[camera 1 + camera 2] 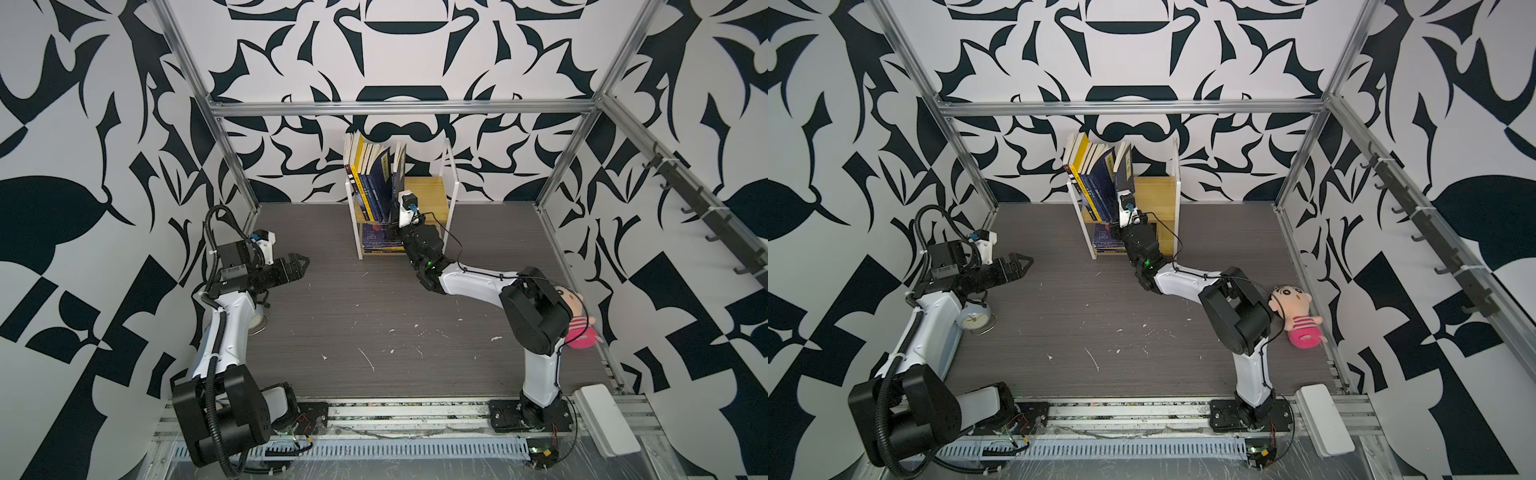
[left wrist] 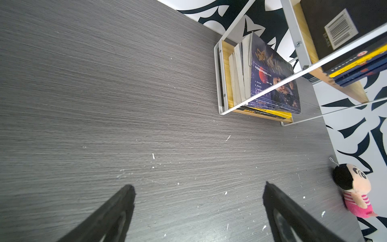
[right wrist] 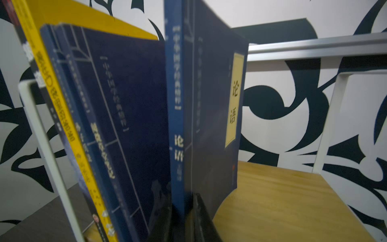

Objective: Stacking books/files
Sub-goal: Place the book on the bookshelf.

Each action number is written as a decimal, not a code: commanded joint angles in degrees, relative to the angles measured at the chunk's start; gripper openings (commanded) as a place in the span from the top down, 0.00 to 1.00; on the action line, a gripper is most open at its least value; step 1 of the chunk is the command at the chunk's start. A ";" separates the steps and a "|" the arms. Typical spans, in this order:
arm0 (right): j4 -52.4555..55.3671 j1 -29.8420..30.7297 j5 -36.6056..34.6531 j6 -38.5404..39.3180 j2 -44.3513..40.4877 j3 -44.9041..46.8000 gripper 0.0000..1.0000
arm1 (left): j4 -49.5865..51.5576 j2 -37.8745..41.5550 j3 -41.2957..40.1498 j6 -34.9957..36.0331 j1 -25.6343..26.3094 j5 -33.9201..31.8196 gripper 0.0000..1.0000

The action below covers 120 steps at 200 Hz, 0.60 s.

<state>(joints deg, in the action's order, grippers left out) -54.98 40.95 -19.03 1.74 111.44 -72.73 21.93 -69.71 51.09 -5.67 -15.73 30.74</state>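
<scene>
**Navy book upright on the top board**

Straddling the lower spine of the navy book [image 3: 209,104] with the right gripper [image 3: 181,204], one finger on each side; cannot tell whether pinching or slack. Standing upright at upper centre in both top views, on the wooden top board of the white shelf [image 1: 430,193], just right of the leaning row of books [image 1: 368,178], parted from it at the top. Below, a flat pile of books [image 1: 376,241]. At left, left gripper [image 1: 297,266] spread wide above the table [image 1: 374,316], holding nothing.
</scene>
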 commanded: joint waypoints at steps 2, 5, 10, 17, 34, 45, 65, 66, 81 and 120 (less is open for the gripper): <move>-1.36 0.10 1.77 0.10 -1.66 0.34 0.78 | -0.01 0.66 -0.82 0.79 0.11 0.02 0.00; -1.29 0.11 1.80 0.17 -1.71 0.43 0.78 | -0.04 0.71 -0.75 0.83 0.08 -0.06 0.00; -1.38 0.09 1.80 0.27 -1.75 0.55 0.78 | 0.10 0.71 -0.71 0.75 0.16 -0.01 0.00; -1.44 0.10 1.88 0.55 -1.75 0.71 0.78 | 0.25 0.65 -0.64 0.71 0.15 -0.02 0.00; -1.32 0.07 2.70 1.76 -1.75 0.64 0.81 | 0.20 0.62 -0.64 0.79 0.12 -0.14 0.00; -0.69 0.10 3.11 2.53 -1.66 0.24 0.86 | 0.00 0.53 -0.78 0.75 0.08 -0.16 0.00; 0.43 0.10 3.59 3.01 -1.73 0.02 0.87 | 0.25 0.53 -0.59 0.59 0.10 -0.07 0.00; 0.46 0.10 3.62 3.05 -1.74 -0.01 0.87 | 0.23 0.54 -0.57 0.63 0.09 -0.02 0.00; 1.47 0.10 4.79 3.43 -1.92 -0.04 0.86 | 0.20 0.61 -0.72 0.87 0.13 -0.30 0.00; 3.06 0.10 6.74 3.89 -4.27 2.51 0.72 | 0.26 0.63 -0.64 0.69 0.14 -0.16 0.00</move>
<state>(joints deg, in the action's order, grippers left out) -52.29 40.91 -14.46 4.91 111.42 -71.85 21.93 -69.71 51.09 -5.56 -15.73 30.63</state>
